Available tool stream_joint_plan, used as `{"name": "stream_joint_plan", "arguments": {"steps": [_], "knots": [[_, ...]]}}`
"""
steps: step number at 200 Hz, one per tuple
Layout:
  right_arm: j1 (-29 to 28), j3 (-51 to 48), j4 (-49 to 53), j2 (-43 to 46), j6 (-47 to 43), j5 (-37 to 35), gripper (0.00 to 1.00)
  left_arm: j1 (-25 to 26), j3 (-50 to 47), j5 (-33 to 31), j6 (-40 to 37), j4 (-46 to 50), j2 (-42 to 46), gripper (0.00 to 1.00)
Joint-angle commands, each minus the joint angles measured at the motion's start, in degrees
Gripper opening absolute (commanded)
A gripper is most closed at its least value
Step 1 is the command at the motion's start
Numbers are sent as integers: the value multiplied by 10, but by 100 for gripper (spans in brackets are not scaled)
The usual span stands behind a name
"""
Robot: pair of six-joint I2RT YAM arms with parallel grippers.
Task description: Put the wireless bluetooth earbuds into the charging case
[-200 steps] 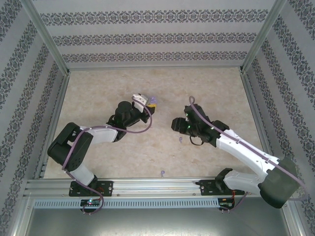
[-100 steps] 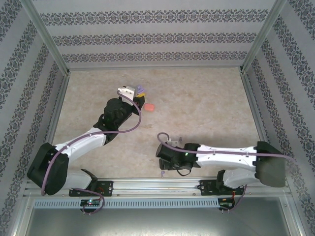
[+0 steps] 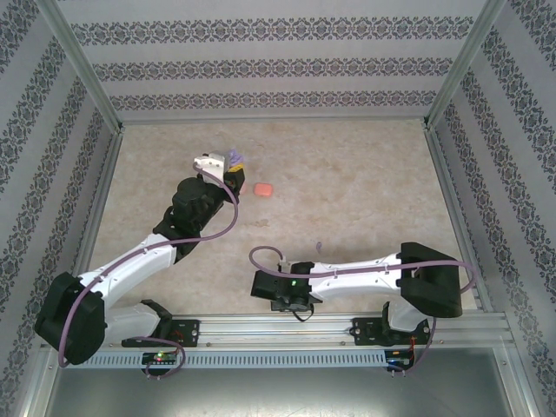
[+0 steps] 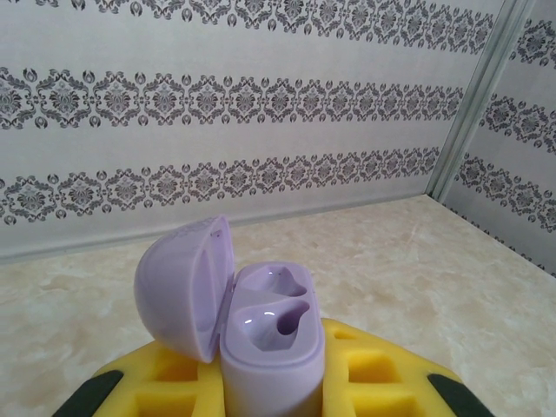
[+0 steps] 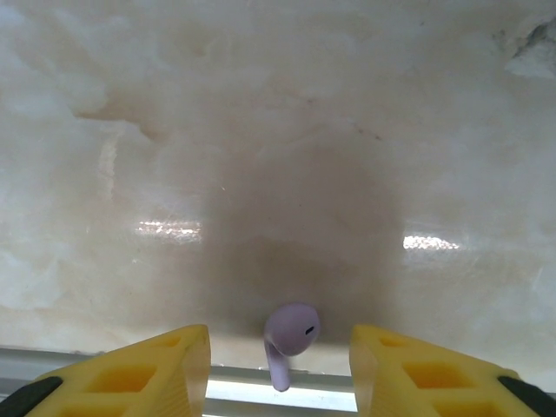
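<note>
Your left gripper [image 4: 274, 398] clamps the lilac plastic charging case [image 4: 271, 356], lid [image 4: 182, 282] open, presenting empty sockets [image 4: 276, 320]. Your right gripper [image 5: 280, 369], half open, straddles a purple stemmed earbud [image 5: 292, 334] on the marbled table [image 5: 261, 130], ready to pinch.

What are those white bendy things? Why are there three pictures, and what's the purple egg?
Those are two robot arms, the left arm and the right arm. Each ends in a two-finger pincher called a gripper. One picture looks down on both arms from above. The other two come from little cameras on the wrists, so you see yellow fingers at the bottom.

The left gripper is closed on the purple charging case. Its lid is flipped open and both little hollows are empty. The right gripper is open, low over the table, with a tiny purple earbud lying between its fingers, not pinched. From above, a small salmon-pink thing lies near the left gripper, too small to identify.
</note>
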State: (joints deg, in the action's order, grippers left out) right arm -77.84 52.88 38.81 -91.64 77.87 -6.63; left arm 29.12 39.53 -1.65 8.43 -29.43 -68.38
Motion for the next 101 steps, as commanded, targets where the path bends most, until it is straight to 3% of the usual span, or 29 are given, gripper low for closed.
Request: {"name": "stream_joint_plan", "arguments": {"steps": [1,101], "knots": [[1,16,16,-23,10,0,45,-5,-5,-8,-5,10,15,0],[-2,22,22,-43,16,16,39,-5,-5,0,-14,-1,10,0]]}}
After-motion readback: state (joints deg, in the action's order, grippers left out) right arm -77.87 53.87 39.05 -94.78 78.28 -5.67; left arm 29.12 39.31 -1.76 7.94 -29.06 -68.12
